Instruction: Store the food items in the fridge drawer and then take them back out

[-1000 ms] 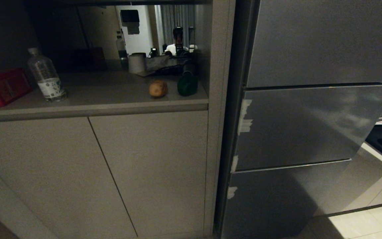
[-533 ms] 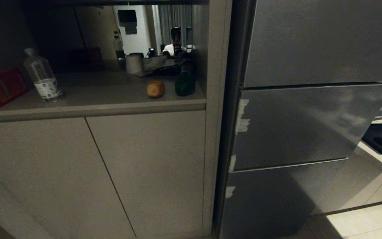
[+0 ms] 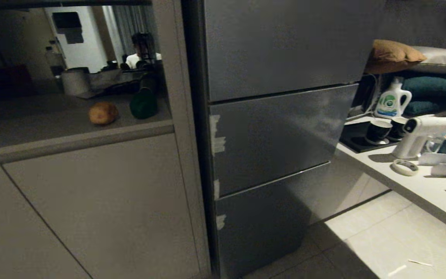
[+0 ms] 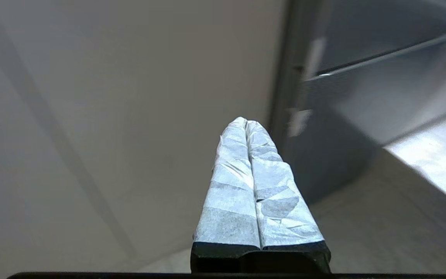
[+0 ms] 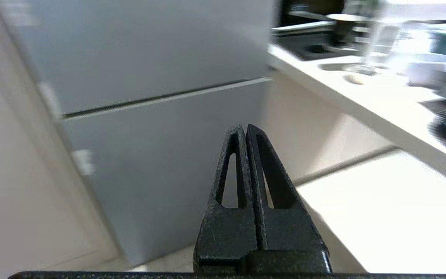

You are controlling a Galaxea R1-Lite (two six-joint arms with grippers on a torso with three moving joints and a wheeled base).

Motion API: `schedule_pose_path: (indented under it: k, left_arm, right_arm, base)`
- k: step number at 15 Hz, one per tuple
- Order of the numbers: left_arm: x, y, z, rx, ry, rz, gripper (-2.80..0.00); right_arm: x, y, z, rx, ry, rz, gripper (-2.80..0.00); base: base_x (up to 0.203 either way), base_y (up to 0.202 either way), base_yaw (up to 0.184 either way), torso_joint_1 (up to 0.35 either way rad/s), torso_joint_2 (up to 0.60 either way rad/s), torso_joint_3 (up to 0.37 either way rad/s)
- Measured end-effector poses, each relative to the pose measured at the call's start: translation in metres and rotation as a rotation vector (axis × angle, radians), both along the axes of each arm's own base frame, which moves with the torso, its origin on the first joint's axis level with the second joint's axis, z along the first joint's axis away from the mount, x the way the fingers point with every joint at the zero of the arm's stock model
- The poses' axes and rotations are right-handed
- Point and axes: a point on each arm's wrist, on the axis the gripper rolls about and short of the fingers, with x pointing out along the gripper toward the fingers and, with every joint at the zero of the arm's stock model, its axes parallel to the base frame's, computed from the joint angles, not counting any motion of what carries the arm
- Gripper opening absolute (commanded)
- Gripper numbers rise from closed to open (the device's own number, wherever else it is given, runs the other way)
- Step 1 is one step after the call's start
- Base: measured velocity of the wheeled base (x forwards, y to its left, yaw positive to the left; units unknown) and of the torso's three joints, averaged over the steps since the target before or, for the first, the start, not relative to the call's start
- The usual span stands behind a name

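The left tool (image 4: 246, 123) and right tool (image 5: 245, 127) hang empty, fingers pressed together. The potato (image 3: 103, 112) and green bell pepper (image 3: 143, 104) sit near the surface's (image 3: 52, 128) front edge, beside the shut fridge drawer (image 3: 273, 135).

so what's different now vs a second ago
Only the camera moved: the view swung to the right, so the fridge drawer sits mid-picture and a white counter has come into sight. The potato and bell pepper lie side by side on the shelf as before, and the drawer is still closed. Left gripper and right gripper stay shut and empty.
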Motion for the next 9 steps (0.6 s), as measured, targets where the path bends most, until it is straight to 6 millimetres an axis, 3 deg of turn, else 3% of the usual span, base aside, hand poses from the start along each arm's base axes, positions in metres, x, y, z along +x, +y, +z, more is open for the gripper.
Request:
schedule_pose_path:
  k: [3,9]
  left_arm:
    - [0.0000,0.0000,0.0000,0.000,0.000,0.000,-2.80]
    - [0.0000,-0.0001,0.0001,0.029,-0.001,-0.003,-2.80]
  right_arm:
    - [0.0000,0.0000,0.0000,0.000,0.000,0.000,-2.80]
    - [0.0000,0.0000,0.0000,-0.003,0.000,0.000,-2.80]
  base:
    - [0.001,0.005,-0.119,0.002,0.00,0.002]
    - [0.000,0.000,0.000,0.000,0.00,0.000]
